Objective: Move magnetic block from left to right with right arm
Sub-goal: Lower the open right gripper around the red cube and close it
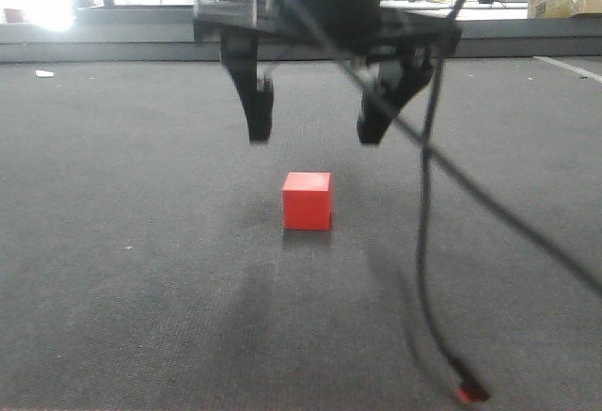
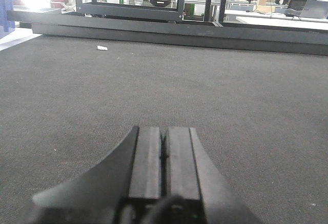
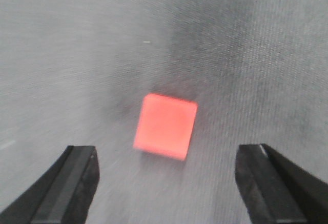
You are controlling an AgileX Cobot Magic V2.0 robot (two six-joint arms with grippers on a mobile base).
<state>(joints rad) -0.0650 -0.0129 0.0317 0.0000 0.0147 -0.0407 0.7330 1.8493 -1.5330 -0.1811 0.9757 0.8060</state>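
The magnetic block (image 1: 307, 200), a small red-orange cube, rests on the dark grey carpet. My right gripper (image 1: 315, 134) hangs open just above and behind it, one finger to each side, with nothing held. In the right wrist view the block (image 3: 165, 126) lies ahead of the right gripper (image 3: 166, 155), between the lines of the two spread fingers and apart from both. My left gripper (image 2: 164, 131) is shut with its pads pressed together and nothing between them, held level well above bare carpet; no block shows in that view.
A black cable (image 1: 428, 242) dangles from the right arm, right of the block, ending in a red-tipped plug (image 1: 468, 392) on the carpet. A dark metal rail (image 2: 164, 29) borders the carpet's far edge. A small white scrap (image 2: 102, 47) lies near it.
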